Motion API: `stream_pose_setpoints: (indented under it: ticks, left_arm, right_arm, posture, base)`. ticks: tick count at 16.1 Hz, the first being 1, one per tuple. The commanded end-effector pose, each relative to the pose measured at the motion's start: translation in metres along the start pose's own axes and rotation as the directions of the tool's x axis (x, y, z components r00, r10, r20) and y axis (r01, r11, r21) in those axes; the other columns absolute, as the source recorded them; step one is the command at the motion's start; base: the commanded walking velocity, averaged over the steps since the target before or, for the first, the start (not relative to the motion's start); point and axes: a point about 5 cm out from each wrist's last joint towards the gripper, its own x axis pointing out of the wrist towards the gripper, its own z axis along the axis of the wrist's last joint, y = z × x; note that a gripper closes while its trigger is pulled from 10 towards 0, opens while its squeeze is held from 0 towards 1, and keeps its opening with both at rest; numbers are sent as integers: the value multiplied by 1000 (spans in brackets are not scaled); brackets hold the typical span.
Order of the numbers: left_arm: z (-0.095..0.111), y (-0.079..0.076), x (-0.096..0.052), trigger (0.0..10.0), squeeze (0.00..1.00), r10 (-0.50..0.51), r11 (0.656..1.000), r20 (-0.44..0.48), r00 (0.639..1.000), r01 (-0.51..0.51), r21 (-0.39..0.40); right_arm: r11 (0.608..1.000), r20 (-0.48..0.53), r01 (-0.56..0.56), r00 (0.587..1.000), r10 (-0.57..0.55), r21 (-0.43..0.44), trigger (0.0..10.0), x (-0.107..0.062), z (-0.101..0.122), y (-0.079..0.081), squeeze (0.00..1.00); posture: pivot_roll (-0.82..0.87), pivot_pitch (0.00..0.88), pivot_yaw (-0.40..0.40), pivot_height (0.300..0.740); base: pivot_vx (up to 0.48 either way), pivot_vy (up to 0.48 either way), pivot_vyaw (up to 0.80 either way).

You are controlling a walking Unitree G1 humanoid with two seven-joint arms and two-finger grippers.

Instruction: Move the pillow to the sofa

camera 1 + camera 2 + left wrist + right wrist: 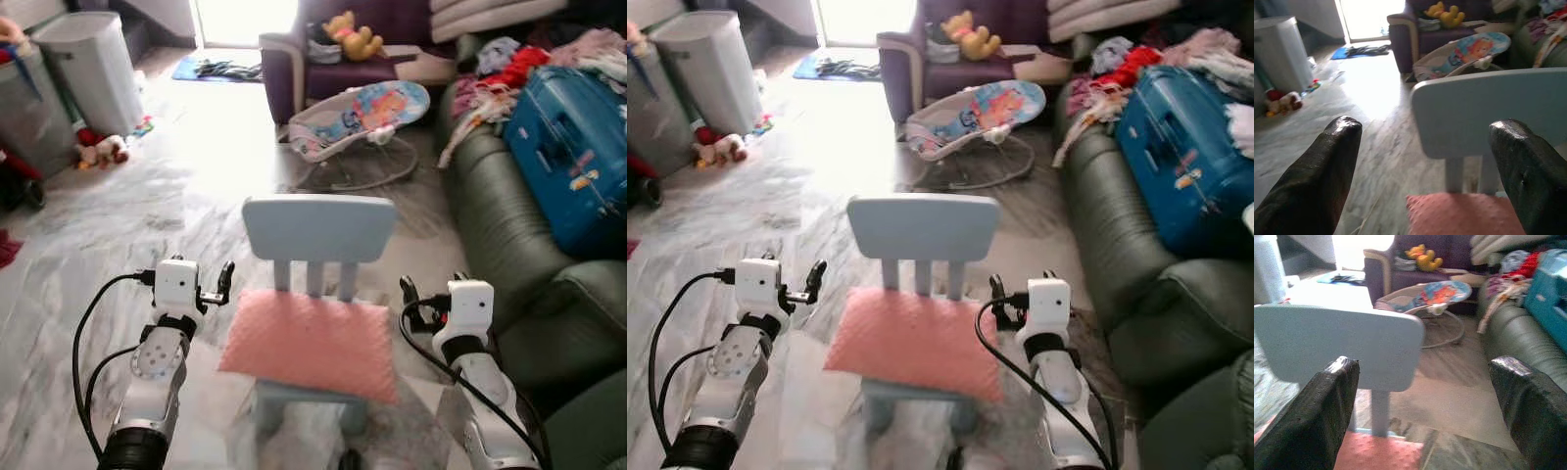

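Observation:
A pink pillow (313, 343) lies flat on the seat of a small light-blue child's chair (318, 227) straight ahead of me. My left gripper (214, 287) hangs open just left of the pillow's far left corner, above seat height. My right gripper (431, 287) is open too, just right of the pillow's far right corner. In the left wrist view the fingers (1327, 171) stand wide apart, with the chair back (1488, 107) and the pillow's edge (1459, 213) beyond them. The right wrist view also has the chair back (1337, 345) between spread fingers (1528, 401). The dark green sofa (509, 235) runs along the right.
A blue suitcase (578, 157) and a heap of clothes (509, 69) cover the sofa's far part. A baby bouncer (362, 117) stands behind the chair, with a purple armchair (294, 69) beyond it. Grey bins (93, 69) and toys (103, 149) sit at the far left on the marble floor.

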Motion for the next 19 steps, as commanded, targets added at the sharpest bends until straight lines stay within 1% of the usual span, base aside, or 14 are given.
stream_pose_setpoints:
  ticks: [1,9,12,14,16,17,18,19]
  left_arm:
    - [1,-2,2,10000,0,-3,1000,-2,1000,3,0]
    - [-1,-2,1,10000,0,-1,1000,-7,1000,1,-9]
    - [-1,-1,1,10000,0,14,1000,-13,1000,-14,-18]
    - [-2,0,1,10000,0,11,1000,-23,1000,-11,-18]
    - [-3,3,1,10000,0,3,1000,-34,999,-3,0]
    - [-4,10,0,10000,0,13,1000,-46,999,-13,16]
    - [-5,14,0,10000,0,18,1000,-50,999,-17,21]
    - [-5,20,0,10000,0,28,999,-59,998,-26,25]
  right_arm:
    - [1000,-9,4,1000,-4,1,10000,1,-1,-2,0]
    - [1000,-22,-2,1000,2,-2,10000,0,-4,-2,0]
    - [1000,-26,-6,1000,6,-3,10000,0,-5,-2,0]
    - [1000,-26,11,1000,-11,10,10000,0,-4,-3,0]
    - [1000,-19,20,1000,-20,19,10000,0,-3,-5,0]
    - [999,-12,35,999,-34,36,10000,3,-2,-5,0]
    - [998,-8,39,999,-39,42,10000,3,-1,-4,0]
    - [998,-3,45,999,-45,52,10000,5,1,-2,0]
  posture:
    - [-26,0,-12,740]
    - [-27,0,-14,740]
    - [-25,0,-18,740]
    - [-18,0,-25,740]
    - [-8,0,-26,740]
    - [-3,0,-24,740]
    - [-3,0,-24,740]
    - [-1,0,-22,740]
  base:
    - [0,0,0]
    - [0,0,0]
    - [0,0,0]
    - [0,0,0]
    - [0,0,0]
    - [0,0,0]
    - [0,0,0]
    - [0,0,0]
